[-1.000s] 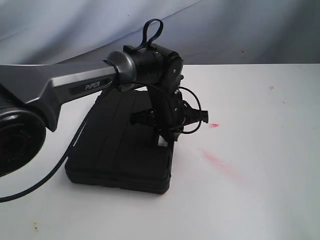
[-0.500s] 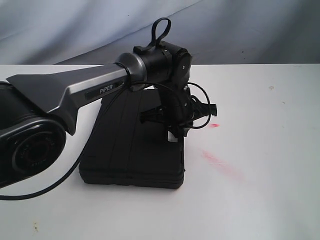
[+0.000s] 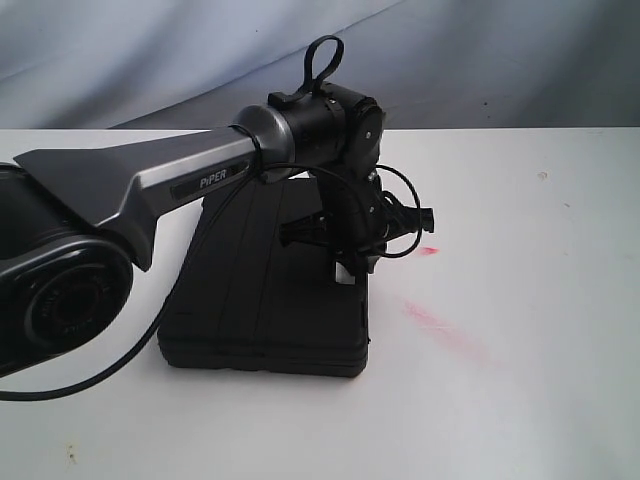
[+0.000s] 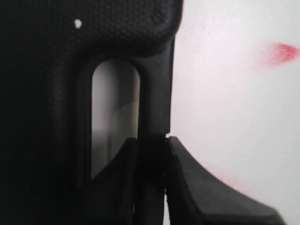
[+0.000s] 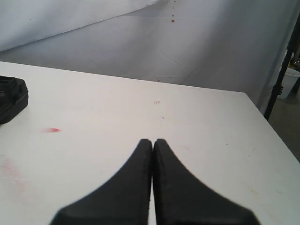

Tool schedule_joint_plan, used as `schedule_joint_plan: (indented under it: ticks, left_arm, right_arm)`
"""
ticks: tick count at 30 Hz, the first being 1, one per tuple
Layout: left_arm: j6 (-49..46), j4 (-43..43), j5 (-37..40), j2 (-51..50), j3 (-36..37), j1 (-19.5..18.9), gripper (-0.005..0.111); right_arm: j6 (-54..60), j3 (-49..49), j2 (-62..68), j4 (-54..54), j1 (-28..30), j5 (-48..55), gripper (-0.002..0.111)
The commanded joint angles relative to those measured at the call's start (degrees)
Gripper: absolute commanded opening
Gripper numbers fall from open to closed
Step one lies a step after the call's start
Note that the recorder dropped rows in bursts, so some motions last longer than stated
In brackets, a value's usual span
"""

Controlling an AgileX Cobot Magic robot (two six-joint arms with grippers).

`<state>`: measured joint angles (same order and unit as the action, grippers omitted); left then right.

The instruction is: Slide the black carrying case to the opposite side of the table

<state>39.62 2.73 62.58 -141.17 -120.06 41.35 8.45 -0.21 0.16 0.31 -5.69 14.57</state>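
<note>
- Exterior view: white table (image 3: 520, 390), grey cloth backdrop (image 3: 150, 50) behind it.
- Case (image 3: 250, 300) lies flat on the table, left of centre.
- Left arm (image 3: 150, 180) reaches in from the left; left pincer (image 3: 350, 268) points down at the case's right edge. Its cable (image 3: 90, 378) loops over the table.
- Red smudges (image 3: 440, 325) mark the table just right of the case.
- Left wrist view: the pincer (image 4: 152, 154) is partly closed on the handle (image 4: 157, 93). One finger (image 4: 117, 187) sits in the slot (image 4: 115, 108), the other (image 4: 197, 192) outside over the bare table (image 4: 225, 117). Both press the bar.
- Right wrist view: right pincer (image 5: 153, 143) fully closed, tips touching, holding nothing, over bare table (image 5: 211, 140).
- A case corner (image 5: 11, 98) shows at the frame edge, well apart from this pincer, a red mark (image 5: 52, 130) between them.
- Black stand (image 5: 281, 79) beyond the table's end.
</note>
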Motion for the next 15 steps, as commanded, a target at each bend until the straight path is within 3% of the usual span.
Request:
schedule_joint_plan:
  ticks: [1,15]
  left_arm:
    - [0.20,-0.25,-2.88,0.20,-0.54,0.24,0.000]
    - [2.39,-1.12,-2.64,0.20,-0.54,0.24,0.000]
  right_arm:
    - [0.01,0.21,-0.16,-0.01,0.44,-0.17,0.000]
    - [0.01,0.21,-0.16,-0.01,0.44,-0.17,0.000]
